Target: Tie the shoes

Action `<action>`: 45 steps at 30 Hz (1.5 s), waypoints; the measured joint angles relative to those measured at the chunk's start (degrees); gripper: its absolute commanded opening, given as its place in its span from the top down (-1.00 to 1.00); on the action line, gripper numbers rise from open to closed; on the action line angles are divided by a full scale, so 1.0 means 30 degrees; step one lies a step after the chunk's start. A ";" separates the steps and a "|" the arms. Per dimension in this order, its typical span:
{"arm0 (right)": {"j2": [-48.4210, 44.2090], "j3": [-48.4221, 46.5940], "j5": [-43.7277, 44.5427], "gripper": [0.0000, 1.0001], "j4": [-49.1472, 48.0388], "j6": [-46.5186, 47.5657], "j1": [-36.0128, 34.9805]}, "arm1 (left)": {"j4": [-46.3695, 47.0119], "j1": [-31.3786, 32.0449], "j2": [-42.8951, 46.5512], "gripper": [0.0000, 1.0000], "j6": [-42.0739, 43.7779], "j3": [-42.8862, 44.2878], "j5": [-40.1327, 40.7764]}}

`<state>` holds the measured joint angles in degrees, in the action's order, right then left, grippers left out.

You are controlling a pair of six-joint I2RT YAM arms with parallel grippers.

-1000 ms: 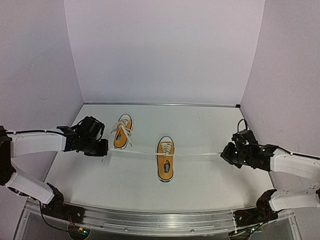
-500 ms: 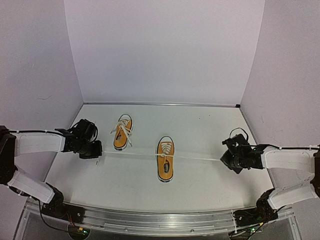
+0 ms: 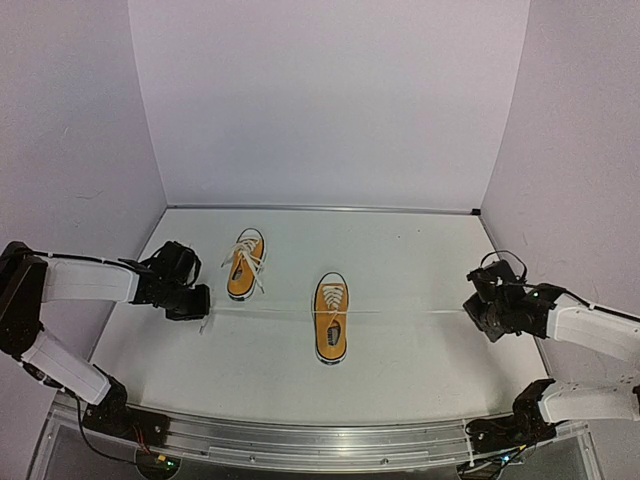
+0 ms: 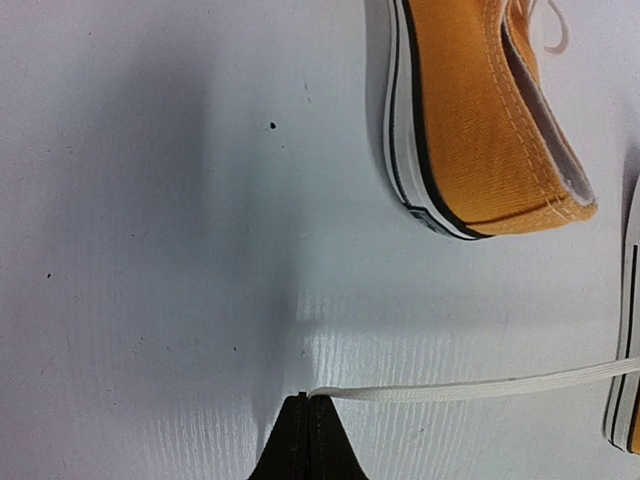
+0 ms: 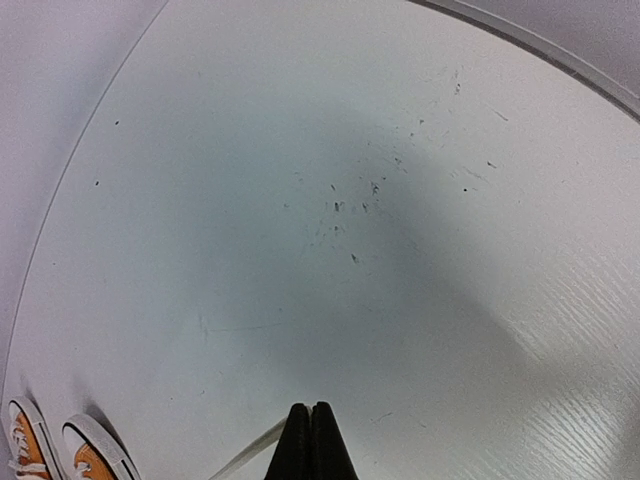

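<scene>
Two-handed, held the centre shoe (image 3: 331, 322)'s lace (image 3: 400, 313) taut, left claw (image 4: 305, 402) and right claw (image 5: 311, 410) pinched closed on its ends, other shoe (image 3: 244, 266) lying rear-left. Likely tightening the first crossing; called next for both ends brought inward and looped.

Left shoe (image 3: 245, 265) behind right shoe (image 3: 331, 320), both on table (image 3: 400, 260).

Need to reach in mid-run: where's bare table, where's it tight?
Bare: far right of the table, between back wall and the taut lace; also the near strip between lace and front rail, beside the near shoe. Tight: left, around the far shoe and left gripper. The lace runs across to the right gripper.
</scene>
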<state>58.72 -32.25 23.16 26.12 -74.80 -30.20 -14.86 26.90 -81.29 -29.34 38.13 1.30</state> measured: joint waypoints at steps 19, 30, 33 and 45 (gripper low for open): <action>0.3498 0.0102 -0.2372 -0.63 -0.3879 0.5480 0.0308 | -0.1053 0.1438 -0.2777 0.19 0.2990 0.2391 -0.2479; 0.0934 0.0001 -0.4179 -0.96 -0.5760 0.9134 0.0308 | -0.2012 0.1376 0.0583 -0.99 0.4028 0.2838 -0.1189; 0.0636 -0.0654 -0.5016 -0.96 -0.6526 1.0973 0.0308 | -0.1325 0.1708 0.0586 -0.99 0.4570 0.3838 -0.1073; 0.2739 -0.5189 -0.8408 -0.96 -0.9742 1.6509 0.0315 | 0.0840 0.4383 -0.3022 -0.99 0.8700 0.6145 -0.0955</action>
<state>66.93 -47.82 -2.06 -3.10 -25.27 -29.26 -12.34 40.05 -90.35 -3.24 56.57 -1.56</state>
